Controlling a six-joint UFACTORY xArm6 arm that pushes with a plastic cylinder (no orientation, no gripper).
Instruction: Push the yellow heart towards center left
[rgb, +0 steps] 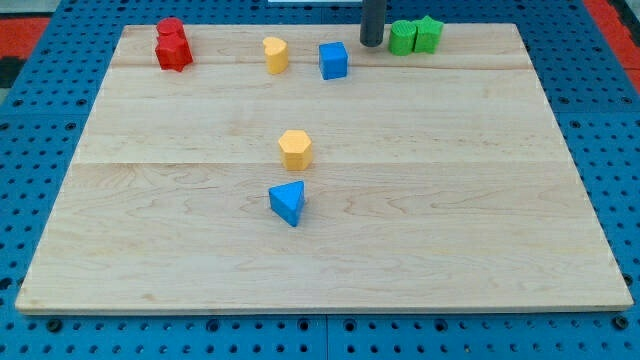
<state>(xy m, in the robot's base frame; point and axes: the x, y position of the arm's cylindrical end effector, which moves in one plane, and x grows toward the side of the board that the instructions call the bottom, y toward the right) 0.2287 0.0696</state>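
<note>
The yellow heart (275, 54) sat near the board's top edge, to the view's left of my tip (372, 42), with the blue cube (333, 60) between them; there were no jaws to report, only a rod. Judged from there, my tip needed repositioning, to the heart's upper right, to push it towards centre left.

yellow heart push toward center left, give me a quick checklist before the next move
1. Target found: yellow heart sits near the view's top, left of centre. ok
2. My tip touching the heart: it stands right of the blue cube, apart from the heart. not ok
3. Line from tip to heart: the blue cube lies between them. not ok
4. Path toward centre left: bare board there, no blocks on it. ok
5. Lookalike: a yellow hexagonal block sits mid-board; don't confuse it. ok
6. Bystanders: red blocks, green blocks and blue triangular block lie off that path. ok
</note>
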